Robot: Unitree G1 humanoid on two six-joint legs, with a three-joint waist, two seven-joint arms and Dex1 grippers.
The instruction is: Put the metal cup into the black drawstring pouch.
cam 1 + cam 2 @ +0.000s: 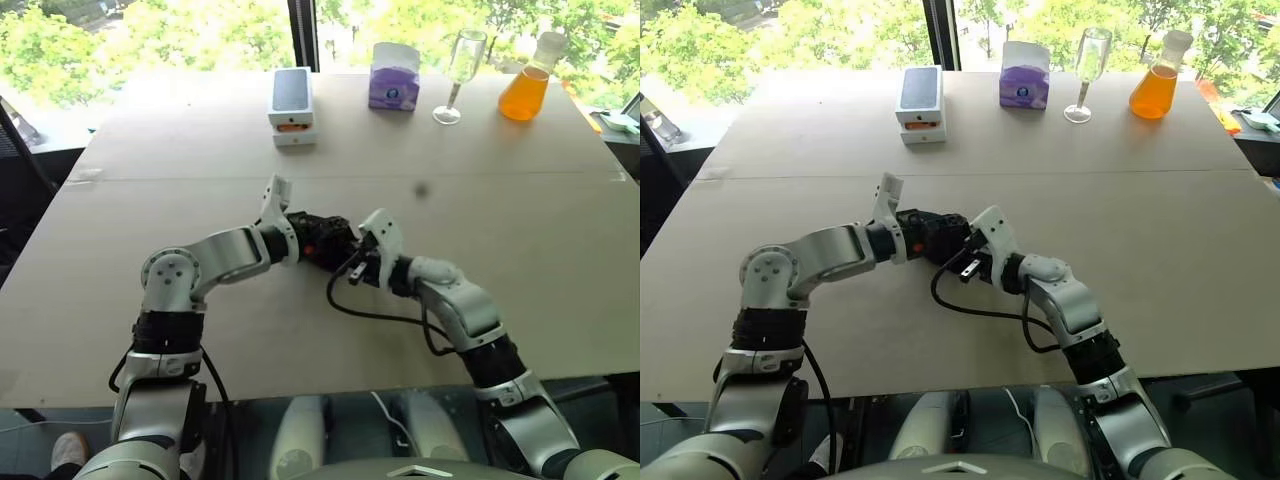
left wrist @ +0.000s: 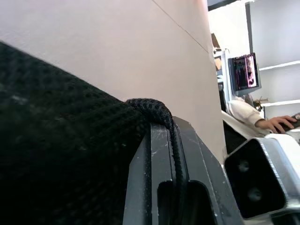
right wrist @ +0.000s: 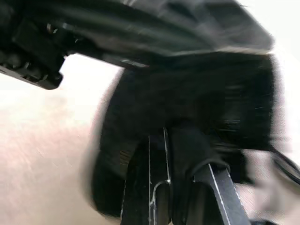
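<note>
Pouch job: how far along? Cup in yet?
Done: both grippers are shut on the black drawstring pouch, held between the left gripper and right gripper above the table. In hand: gripping the fabric and cord. Left: I can't see the metal cup, so whether it's inside is unconfirmed.

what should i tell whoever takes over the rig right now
Left pincer: shut on the black drawstring pouch, pinching its fabric and cord.
Right pincer: shut on the same pouch from the other side.
Both meet over the middle of the table, holding the pouch between them.
Metal cup: I can't spot it; it may be inside the pouch, not confirmed.
Far edge: phone box, tissue box, wine glass, orange flask.
Left: confirm the cup is in.
</note>
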